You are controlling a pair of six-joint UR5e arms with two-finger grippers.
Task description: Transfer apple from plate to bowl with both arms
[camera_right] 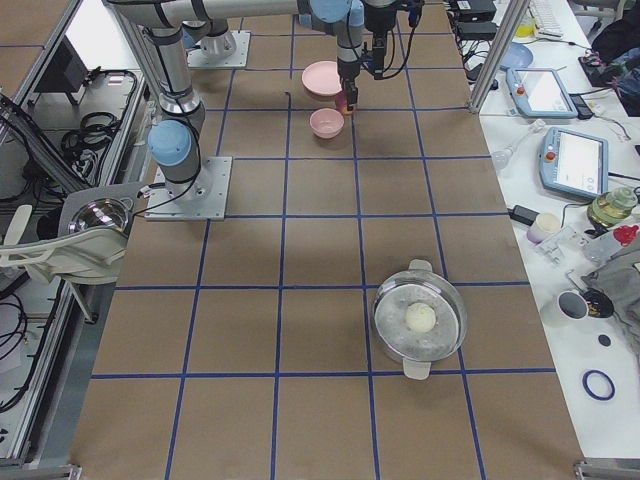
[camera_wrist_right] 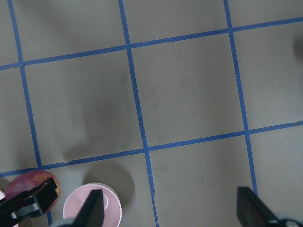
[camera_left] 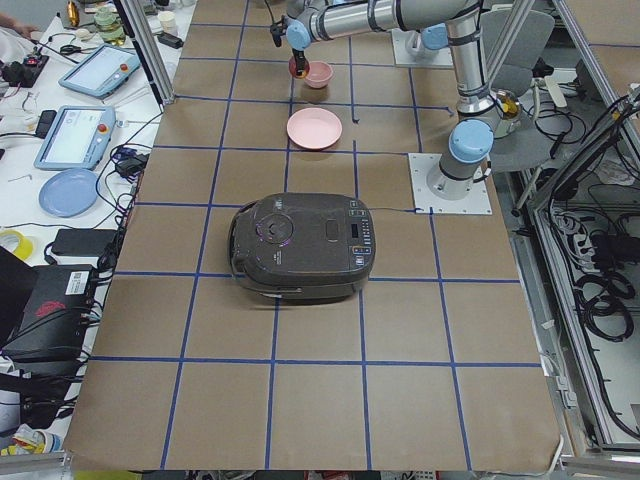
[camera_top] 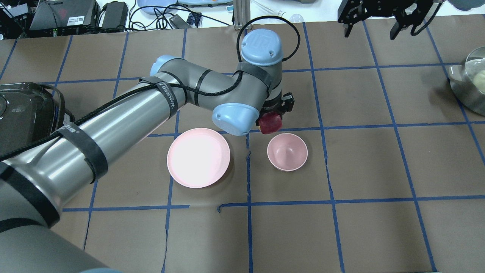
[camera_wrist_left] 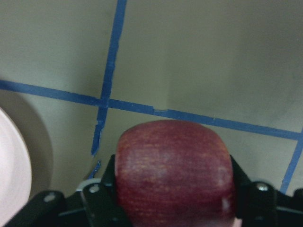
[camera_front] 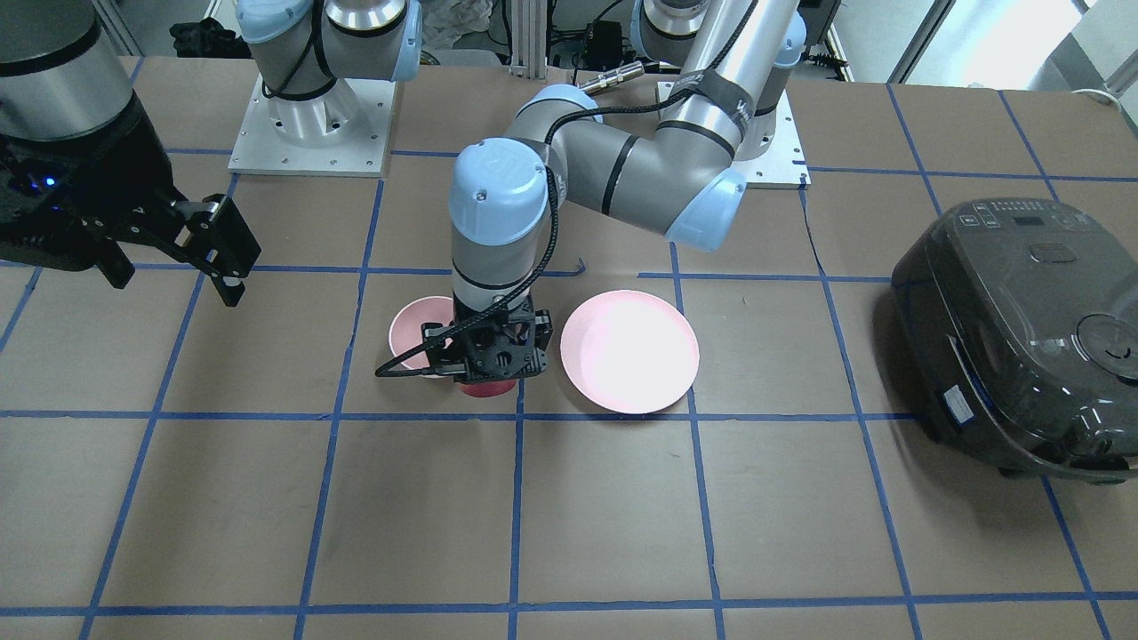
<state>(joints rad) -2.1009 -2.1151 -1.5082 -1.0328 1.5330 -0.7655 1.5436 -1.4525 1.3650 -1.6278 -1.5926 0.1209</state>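
Beside the bowl (camera_top: 287, 151), over bare desk (camera_top: 379, 170), left end effector (camera_wrist_left: 176, 203) pinches the apple (camera_top: 269, 123). Carry step: apple is off the plate (camera_top: 198, 157), not yet over the bowl. Next move: shift above the bowl's mouth, lower, release. Plate and bowl both hold nothing. Right end effector (camera_top: 370, 26) spread, well apart.

Counted on the tabletop (camera_front: 622, 533): one apple (camera_top: 270, 123), one plate (camera_top: 198, 157), one bowl (camera_top: 287, 151), one rice cooker (camera_front: 1022, 338) and one lidded pot (camera_right: 445, 350) (a single pale ball (camera_right: 421, 317) inside). Two robot arms, the left arm (camera_top: 151, 102) and the right arm (camera_front: 62, 80), bear one apiece: the left end effector (camera_front: 491, 373), the right end effector (camera_top: 370, 28).
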